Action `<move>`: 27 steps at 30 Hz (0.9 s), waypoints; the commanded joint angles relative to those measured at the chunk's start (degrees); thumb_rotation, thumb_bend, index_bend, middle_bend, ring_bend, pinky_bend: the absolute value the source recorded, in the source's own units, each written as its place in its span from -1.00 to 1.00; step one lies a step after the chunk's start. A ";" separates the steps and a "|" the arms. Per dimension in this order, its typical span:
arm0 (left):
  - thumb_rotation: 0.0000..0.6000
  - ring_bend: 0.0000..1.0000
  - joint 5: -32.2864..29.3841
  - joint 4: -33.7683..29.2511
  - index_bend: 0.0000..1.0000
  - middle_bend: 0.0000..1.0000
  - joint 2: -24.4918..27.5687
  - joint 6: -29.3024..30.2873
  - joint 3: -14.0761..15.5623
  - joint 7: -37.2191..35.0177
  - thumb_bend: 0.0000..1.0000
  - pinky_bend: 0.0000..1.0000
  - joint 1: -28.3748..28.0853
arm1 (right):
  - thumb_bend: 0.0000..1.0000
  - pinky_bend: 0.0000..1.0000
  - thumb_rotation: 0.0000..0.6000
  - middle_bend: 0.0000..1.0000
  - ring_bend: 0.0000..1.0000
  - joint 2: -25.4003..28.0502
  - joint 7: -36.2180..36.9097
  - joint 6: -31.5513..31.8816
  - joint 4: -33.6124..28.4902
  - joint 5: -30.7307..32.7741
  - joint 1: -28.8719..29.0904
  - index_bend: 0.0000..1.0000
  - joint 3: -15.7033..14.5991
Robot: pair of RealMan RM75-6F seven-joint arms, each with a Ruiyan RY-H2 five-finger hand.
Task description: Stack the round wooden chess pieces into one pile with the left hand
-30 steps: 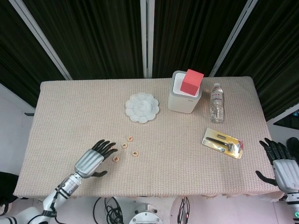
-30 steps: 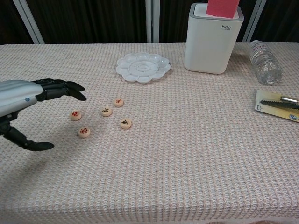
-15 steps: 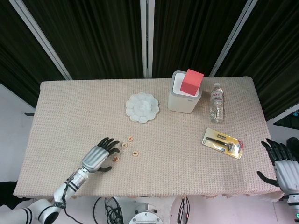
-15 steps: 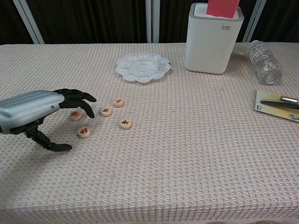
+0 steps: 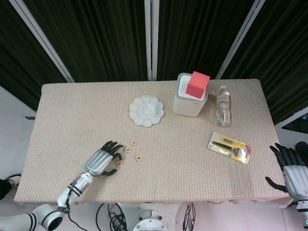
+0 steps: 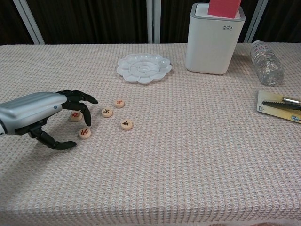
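Several round wooden chess pieces with red or dark characters lie flat and apart on the woven cloth at the left front: one, another, a third and a front one. One more piece is partly covered by the fingertips of my left hand. That hand reaches in from the left with fingers spread and bent down, thumb low beside the front piece, holding nothing. In the head view the left hand lies just left of the pieces. My right hand hangs off the table's right front corner, fingers apart.
A white flower-shaped palette lies behind the pieces. Further right are a white bin with a red block on it and a water bottle lying on its side. A yellow card with a tool lies near the right edge.
My left hand has moved right and down onto the group of pieces. Its fingertips now cover the leftmost piece and the thumb has come close to the front one. The pieces have not shifted.
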 commanded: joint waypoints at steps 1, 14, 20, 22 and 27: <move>1.00 -1.00 0.03 0.18 -0.20 -0.80 -0.18 0.15 0.13 -0.20 -0.49 -1.00 -0.21 | -0.71 -1.00 1.00 -1.00 -1.00 -0.03 -0.03 -0.05 0.01 -0.06 0.02 -1.00 -0.02; 1.00 -1.00 -1.08 2.05 -0.13 -0.79 -1.47 -0.43 0.60 -0.62 -0.42 -1.00 -1.01 | -0.71 -1.00 1.00 -1.00 -1.00 0.00 0.32 -0.22 0.41 0.25 -0.11 -1.00 -0.01; 1.00 -1.00 -1.05 2.36 -0.03 -0.77 -1.71 0.27 0.71 -1.00 -0.38 -1.00 -1.09 | -0.72 -1.00 1.00 -1.00 -1.00 -0.13 0.49 -0.41 0.65 0.34 -0.06 -1.00 0.04; 1.00 -1.00 -1.05 2.33 -0.01 -0.77 -1.74 0.57 0.67 -1.05 -0.38 -1.00 -1.11 | -0.72 -1.00 1.00 -1.00 -1.00 -0.19 0.48 -0.48 0.70 0.37 -0.03 -1.00 0.05; 1.00 -1.00 -0.98 1.75 0.01 -0.75 -1.50 1.65 0.53 -1.09 -0.37 -1.00 -1.00 | -0.71 -1.00 1.00 -1.00 -1.00 -0.22 0.51 -0.51 0.76 0.42 -0.06 -1.00 0.05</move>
